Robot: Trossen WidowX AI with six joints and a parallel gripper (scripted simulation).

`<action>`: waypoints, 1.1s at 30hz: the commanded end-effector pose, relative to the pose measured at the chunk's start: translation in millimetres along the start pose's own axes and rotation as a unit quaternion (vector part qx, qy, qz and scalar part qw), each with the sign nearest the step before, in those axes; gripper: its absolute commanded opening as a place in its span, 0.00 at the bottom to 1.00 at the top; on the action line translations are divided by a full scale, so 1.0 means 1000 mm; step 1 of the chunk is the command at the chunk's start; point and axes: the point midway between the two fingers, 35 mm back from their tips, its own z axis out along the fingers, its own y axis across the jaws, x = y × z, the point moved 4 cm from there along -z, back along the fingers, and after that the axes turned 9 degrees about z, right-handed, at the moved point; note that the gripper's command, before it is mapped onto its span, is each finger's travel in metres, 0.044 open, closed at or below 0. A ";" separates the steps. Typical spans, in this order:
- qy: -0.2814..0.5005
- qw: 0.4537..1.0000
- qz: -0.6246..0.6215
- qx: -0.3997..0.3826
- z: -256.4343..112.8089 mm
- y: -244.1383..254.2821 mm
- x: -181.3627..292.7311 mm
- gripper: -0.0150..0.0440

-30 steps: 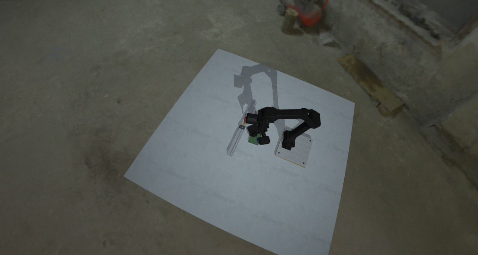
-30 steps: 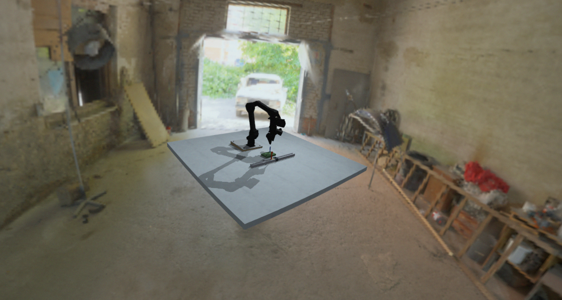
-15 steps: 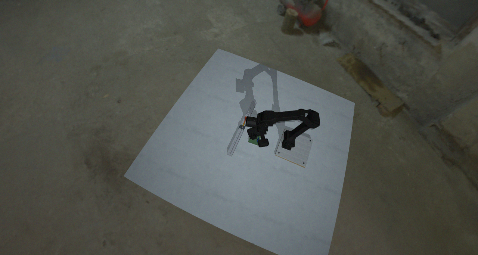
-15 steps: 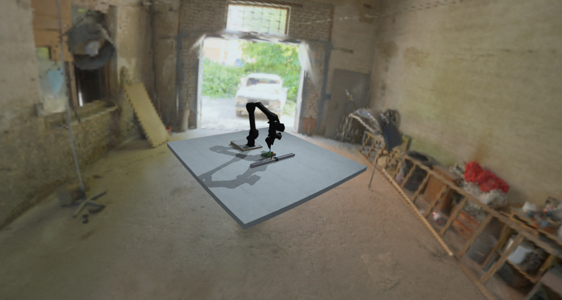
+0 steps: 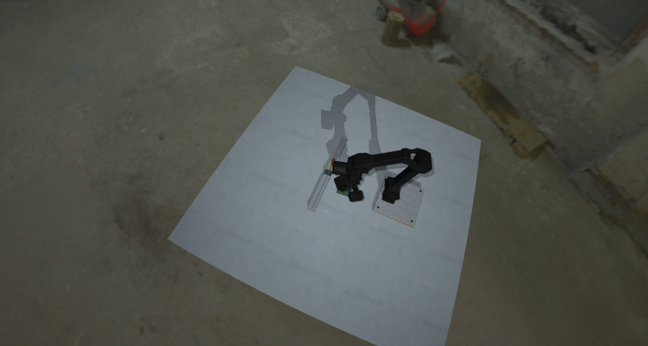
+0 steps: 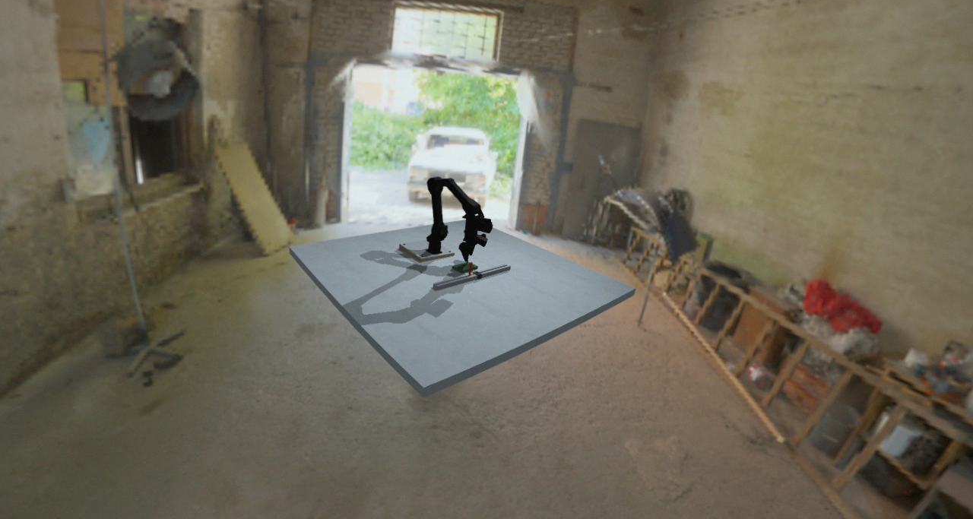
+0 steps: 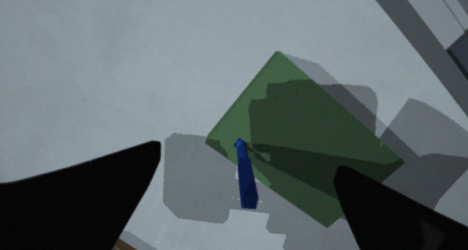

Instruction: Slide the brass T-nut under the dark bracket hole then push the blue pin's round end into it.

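My gripper (image 7: 249,161) (image 6: 467,258) is open and empty, pointing down above the green tray (image 7: 274,69) (image 5: 340,192). The blue pin (image 7: 248,184) stands in a hole near one edge of the tray. It shows between my spread fingers, gripped by neither. The aluminum rail (image 5: 318,192) (image 6: 448,284) (image 7: 420,45) lies beside the tray. The dark bracket (image 5: 327,172) (image 6: 479,276) (image 7: 461,52) sits across the rail. The orange handle (image 5: 332,160) (image 6: 470,268) stands up from the rail close beside the bracket. The brass T-nut (image 5: 330,166) is partly visible next to the bracket; how it sits in the slot is too small to tell.
The arm's base plate (image 5: 398,210) (image 6: 428,257) is on the tabletop (image 5: 272,244) (image 6: 517,318), on the other side of the tray from the rail. In the top view the arm covers part of the tray. Arm shadows fall over the tray and the rail's far end.
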 end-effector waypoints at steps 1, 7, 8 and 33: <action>0.007 1.000 -0.001 0.000 0.009 0.000 0.003 1.00; 0.007 1.000 -0.001 0.000 0.018 0.000 0.004 1.00; 0.007 1.000 -0.001 0.000 0.019 0.000 0.004 1.00; 0.007 1.000 -0.001 0.000 0.019 0.000 0.004 0.00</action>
